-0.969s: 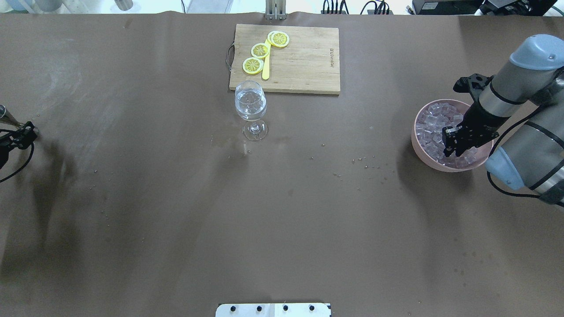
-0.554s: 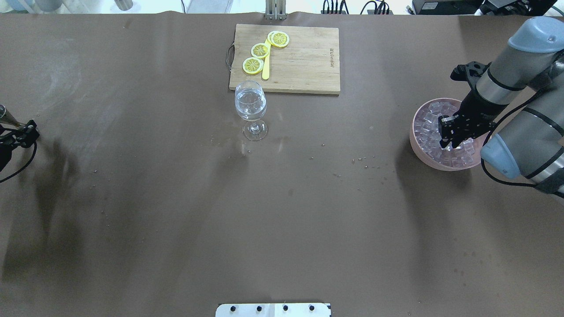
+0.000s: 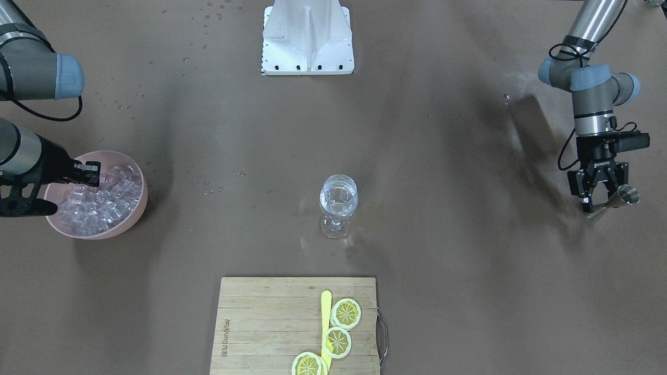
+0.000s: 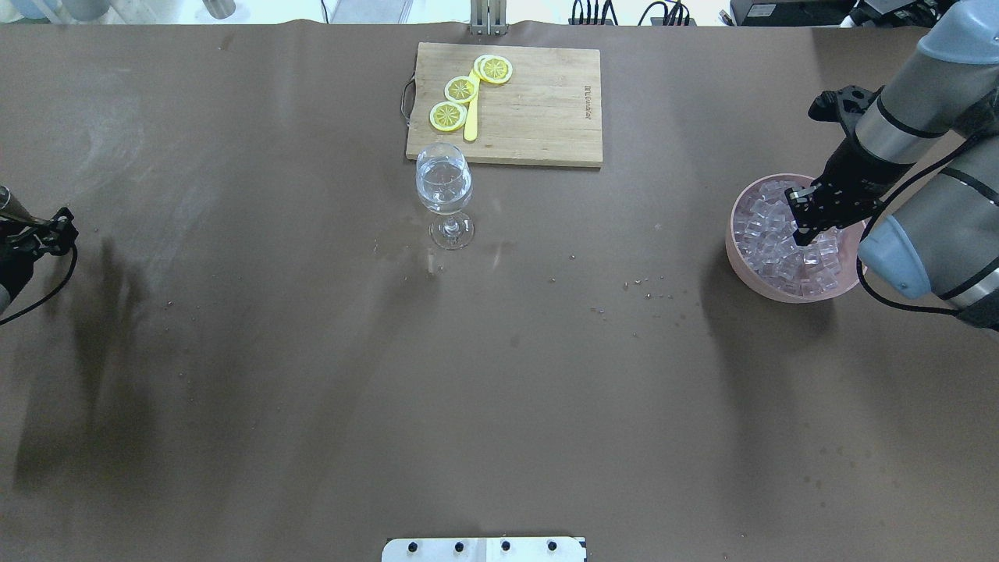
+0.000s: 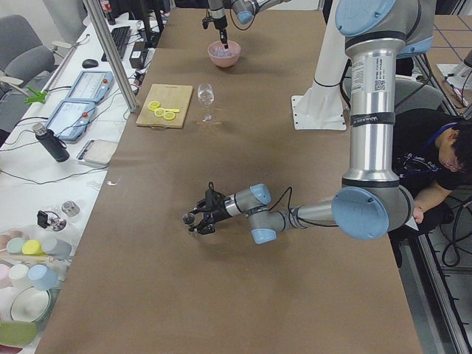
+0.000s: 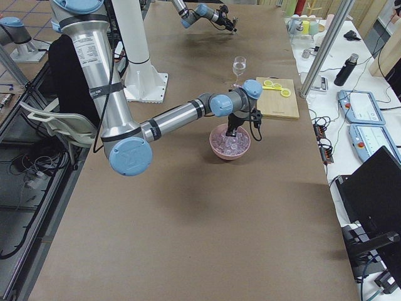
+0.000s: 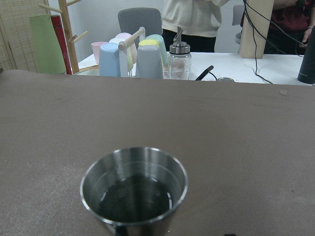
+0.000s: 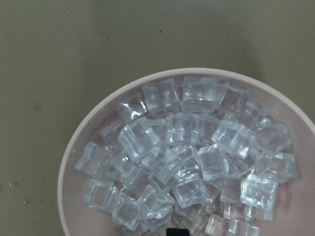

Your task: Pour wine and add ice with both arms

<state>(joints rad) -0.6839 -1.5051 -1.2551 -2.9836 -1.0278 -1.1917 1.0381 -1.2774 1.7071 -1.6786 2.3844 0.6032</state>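
Observation:
A pink bowl (image 4: 737, 242) at the table's right holds a heap of clear ice (image 4: 761, 222) cubes, which also fill the right wrist view (image 8: 182, 147). My right gripper (image 4: 802, 222) hangs just over the heap and points down. It looks shut; only a dark tip shows in the right wrist view, and it holds no cube. My left gripper (image 3: 604, 195) at the far left edge is part open around a small steel cup (image 7: 134, 189) with a dark film inside. A stemmed wine glass (image 4: 445, 187) with clear contents stands mid-table.
A wooden cutting board (image 4: 538, 109) with lemon slices (image 4: 460, 90) and a yellow stick lies just behind the glass. The white base block (image 3: 307, 41) sits at the robot's edge. Small drops and crumbs dot the brown table cover.
My right gripper has risen out of the ice heap and shifted toward the bowl's far side. My left gripper with the cup has barely drifted.

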